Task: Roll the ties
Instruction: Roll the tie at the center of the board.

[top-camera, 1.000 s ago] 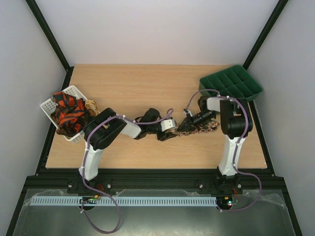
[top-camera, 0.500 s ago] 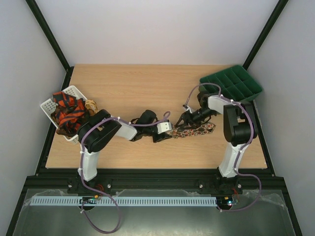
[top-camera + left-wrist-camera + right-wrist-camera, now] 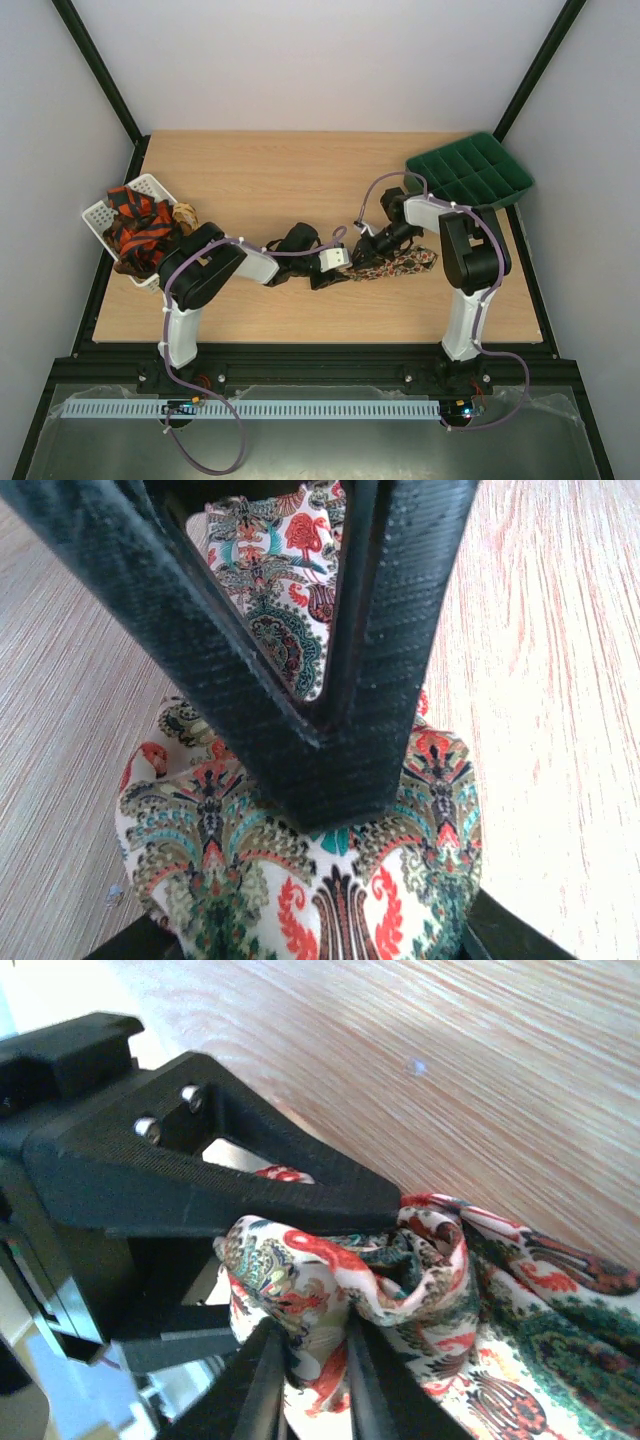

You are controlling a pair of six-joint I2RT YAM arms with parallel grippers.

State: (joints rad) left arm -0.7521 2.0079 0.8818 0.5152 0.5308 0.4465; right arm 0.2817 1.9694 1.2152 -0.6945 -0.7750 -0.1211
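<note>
Left gripper clamps the floral tie bunched beneath it; right gripper, just beside, pinches the same bunch. Rolling seems barely started; other ties wait in the basket, well leftward.

Light wooden table, grain running left to right; same wood fills both wrist views; white plastic basket at left edge, lattice walls, sitting askew; green compartment tray at far right corner (outer side overhanging table edge); black frame rails rising from the far corners; pale walls behind; white slotted strip across near side, below table.
</note>
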